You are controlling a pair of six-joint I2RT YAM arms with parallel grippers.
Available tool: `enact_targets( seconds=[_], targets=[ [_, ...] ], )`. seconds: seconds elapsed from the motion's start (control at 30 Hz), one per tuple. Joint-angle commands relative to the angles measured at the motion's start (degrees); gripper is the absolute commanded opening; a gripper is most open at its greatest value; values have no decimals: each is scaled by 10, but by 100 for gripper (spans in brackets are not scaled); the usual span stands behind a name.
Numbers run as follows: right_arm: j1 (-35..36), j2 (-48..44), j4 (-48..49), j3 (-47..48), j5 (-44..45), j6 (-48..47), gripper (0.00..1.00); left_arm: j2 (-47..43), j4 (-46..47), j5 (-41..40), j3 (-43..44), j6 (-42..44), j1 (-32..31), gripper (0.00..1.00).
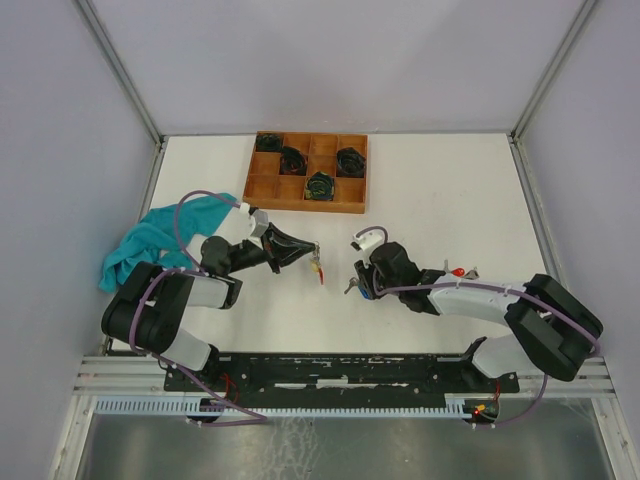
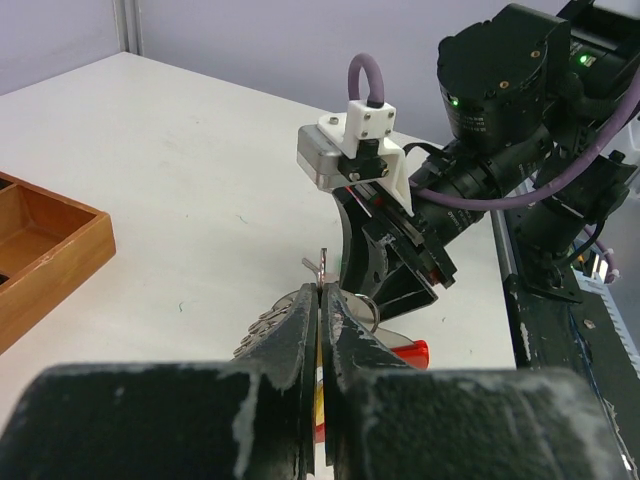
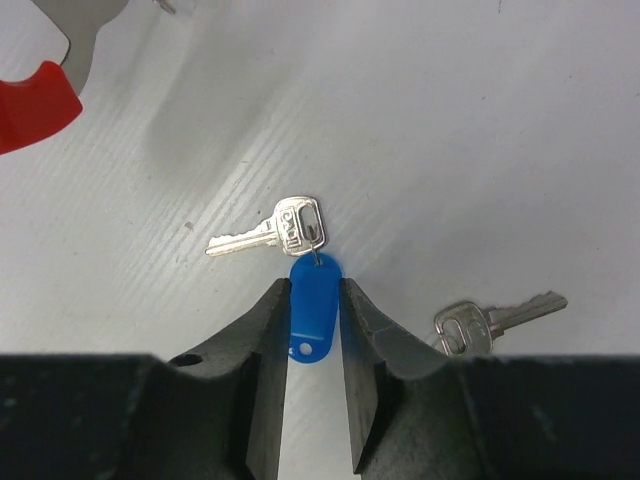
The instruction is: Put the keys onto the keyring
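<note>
**Right pincer straddles the blue-tagged key on the bench**

We see the right pincer (image 3: 315,288) lowered over a small silver key (image 3: 262,237) that lies flat on the white bench (image 3: 460,120). Its jaws stand part open, one on each side of the key's blue tag (image 3: 313,312). They sit close against the tag's edges, and we cannot tell whether they touch it. A second key (image 3: 498,318), with no tag in view, lies just beside one finger.

The left pincer (image 2: 320,295) is closed tight on the keyring, and a yellow tag (image 1: 317,261) hangs at its tips. Just past those tips sit a wire ring (image 2: 366,306) and a red tag (image 2: 410,350).

We judge the keys to be light, stiff and slick, and thin enough to be hard to lift off a flat surface. The plastic tag is thicker and less slippery, so it looks the better hold, though the key would swing from its small link. The key's head carries stamped lettering too small for us to read. The blue tag shows no writing.
</note>
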Motion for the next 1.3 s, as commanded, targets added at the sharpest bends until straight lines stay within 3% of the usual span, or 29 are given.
enact_targets(
  seconds=[0.0,1.0,1.27],
  targets=[
    [-3,-7,137,-15,14,33,33,-5,58,-12,-1,-16,4,3],
    [-3,46,83,-6,24,69,23,5,69,-5,2,-25,3,3],
    [-3,39,42,19,28,49,5,6,71,-4,2,-26,3,3]
  ],
)
